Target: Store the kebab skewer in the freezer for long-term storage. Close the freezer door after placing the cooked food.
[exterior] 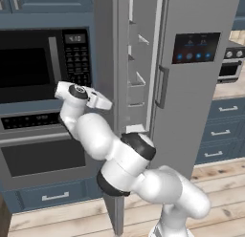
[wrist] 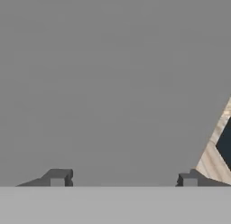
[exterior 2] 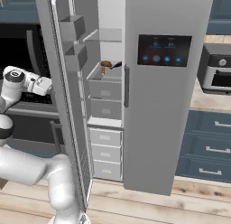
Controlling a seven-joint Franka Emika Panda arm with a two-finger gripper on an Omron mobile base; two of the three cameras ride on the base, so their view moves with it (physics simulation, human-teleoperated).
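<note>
Landmark: freezer (exterior 2: 106,105), tall grey-steel section with white interior, shelves and white drawers.
Freezer door: freezer door (exterior 2: 63,105) swung out towards the camera, seen nearly edge-on in the right base view; white bins on its inner face, facing the compartment.
Kebab skewer: kebab skewer (exterior 2: 103,69) inside the freezer, on a shelf just above the upper white drawers; tiny, detail not resolvable. A round tan lump (exterior 2: 106,64) sits touching or just beside it, and a dark item (exterior 2: 116,64) lies beside that, towards the fridge door.
Gripper: gripper (wrist: 122,179) faces a flat plain grey panel at close range; fingertips (wrist: 57,178) set wide apart, nothing between them.
Arm: wrist sits on the outer side of the freezer door, between it and the wall oven.
Beside freezer: grey door with dark touch display (exterior 2: 164,50) on the other side of the freezer, closed.
Wall units: black-glass microwave (exterior: 43,64) above a wall oven (exterior: 43,155), beyond the open door.
Far side: blue drawer cabinets (exterior 2: 210,146) under a pale counter beyond the display door.
Floor: light wood planks (exterior 2: 149,205).
</note>
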